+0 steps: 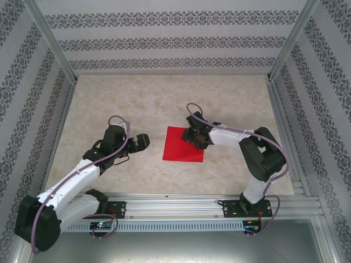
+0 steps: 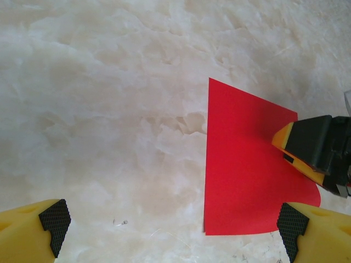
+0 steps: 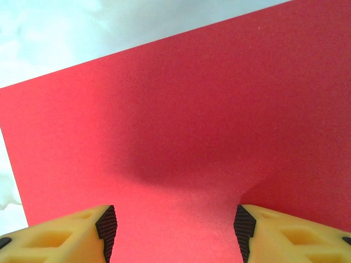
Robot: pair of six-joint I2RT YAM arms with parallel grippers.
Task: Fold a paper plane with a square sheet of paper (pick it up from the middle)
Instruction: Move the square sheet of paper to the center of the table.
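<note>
Find the sheet of paper [image 1: 181, 145] flat on the table [image 1: 137, 104], near the middle, just ahead of the two arms. See the right gripper [image 1: 196, 139] low over the right part of it, fingers [image 3: 104, 227] set partly apart with bare red paper between them; clamped on nothing. Cannot tell whether the pads press on the sheet or hang just above it. Note a soft shadow between them, possibly a slight hump. See the left gripper [image 1: 140, 143] just beside the left edge, off the paper, spread fully wide and empty.

Expect very light, thin, limp stuff: almost no weight, sags when lifted by one point, creases for good under any hard pinch, tears easily at the edges. Expect sliding too, on that smooth marbled top, under any sideways push. Lying flat, offers no edge to get under, so judge the middle the place to take it: press both pads down, draw them together to raise a ridge, then pinch that ridge lightly. Avoid the corners; would flop and fold crooked. Keep the other gripper ready to pin an edge down.
</note>
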